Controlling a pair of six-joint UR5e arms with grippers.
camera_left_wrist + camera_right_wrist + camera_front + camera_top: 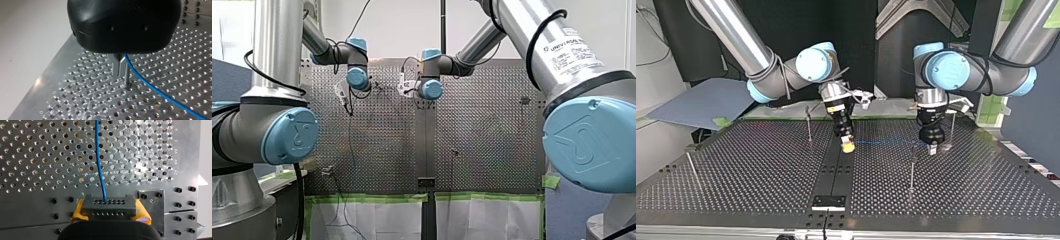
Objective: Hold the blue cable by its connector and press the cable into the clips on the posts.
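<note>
My right gripper point(110, 213) clamps the grey block connector point(109, 204), my left gripper point(119, 67) pinches the thin blue cable point(155, 88) taut for clipping.

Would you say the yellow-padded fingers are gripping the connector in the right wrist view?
Yes, the fingers clamp the grey connector from both sides.

Pale wall point(402, 30) beyond the perforated table point(487, 140), green tape point(367, 198) along white sheeting point(377, 220) at its near edge.

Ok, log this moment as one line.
right gripper shut on grey connector block | left gripper shut on thin blue cable beside metal post
</note>
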